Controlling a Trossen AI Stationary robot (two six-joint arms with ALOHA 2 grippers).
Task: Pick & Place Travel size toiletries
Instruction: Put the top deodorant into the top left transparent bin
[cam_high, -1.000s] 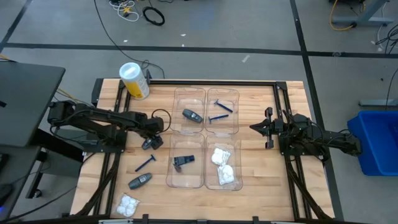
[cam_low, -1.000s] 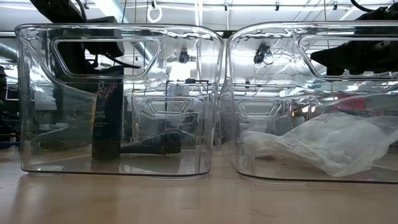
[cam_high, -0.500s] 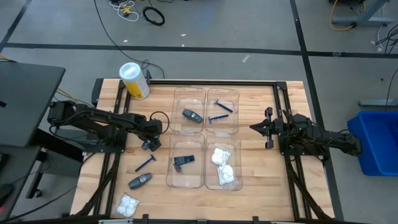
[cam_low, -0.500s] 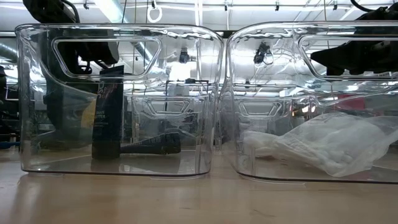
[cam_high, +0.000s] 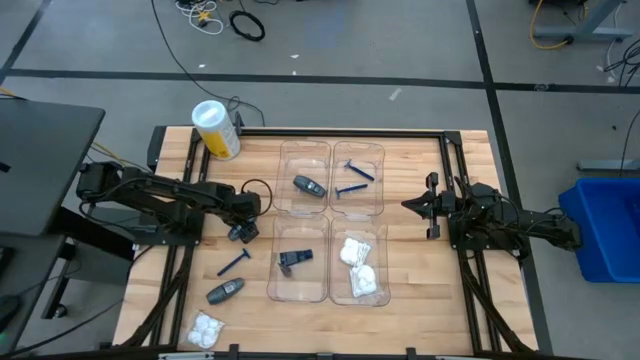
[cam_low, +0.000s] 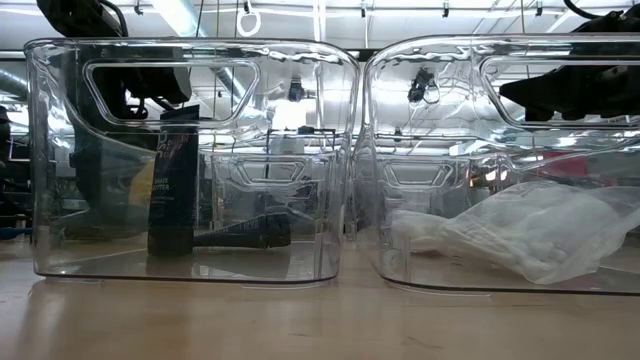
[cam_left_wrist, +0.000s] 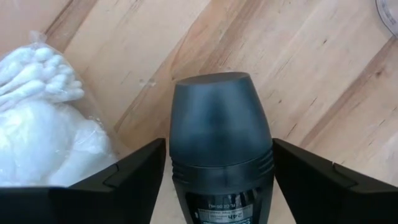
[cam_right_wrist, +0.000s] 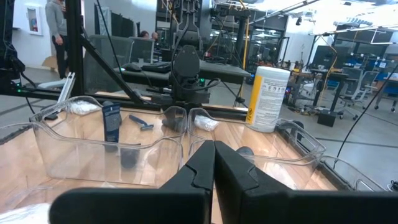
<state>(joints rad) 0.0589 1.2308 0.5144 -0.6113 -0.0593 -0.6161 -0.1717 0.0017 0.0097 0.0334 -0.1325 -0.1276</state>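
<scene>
High view: four clear, round-cornered plastic trays (cam_high: 328, 150) sit as one block in the middle of the pale plank table (cam_high: 420, 290).

The left gripper (cam_high: 243, 215) is just beside the trays on the left arm's side. In the left wrist view its fingers (cam_left_wrist: 106, 186) are spread to either side of a dark grey oval tube (cam_left_wrist: 221, 143), smooth and matte with a domed cap. Whether the pads touch it cannot be told. A crinkly clear packet of white cotton (cam_left_wrist: 43, 124) lies on the wood close by.

Farther out from the trays on that same side lie a thin blue razor (cam_high: 235, 262), a second grey tube (cam_high: 225, 291) and the white packet (cam_high: 206, 329). A yellow-and-white cylinder (cam_high: 216, 128) lies off the trays' far left corner.

Inside the trays are a grey tube (cam_high: 310, 186), two blue razors (cam_high: 353, 180), a dark piece (cam_high: 295, 258) and white packets (cam_high: 358, 265).

The right gripper (cam_high: 410, 205) waits beside the trays on the right arm's side, its fingers (cam_right_wrist: 213, 168) pressed together and holding nothing.

In the low view, the glossy tray walls (cam_low: 190, 260) show a dark upright piece (cam_low: 172, 185) and a rumpled white packet (cam_low: 520, 235).
</scene>
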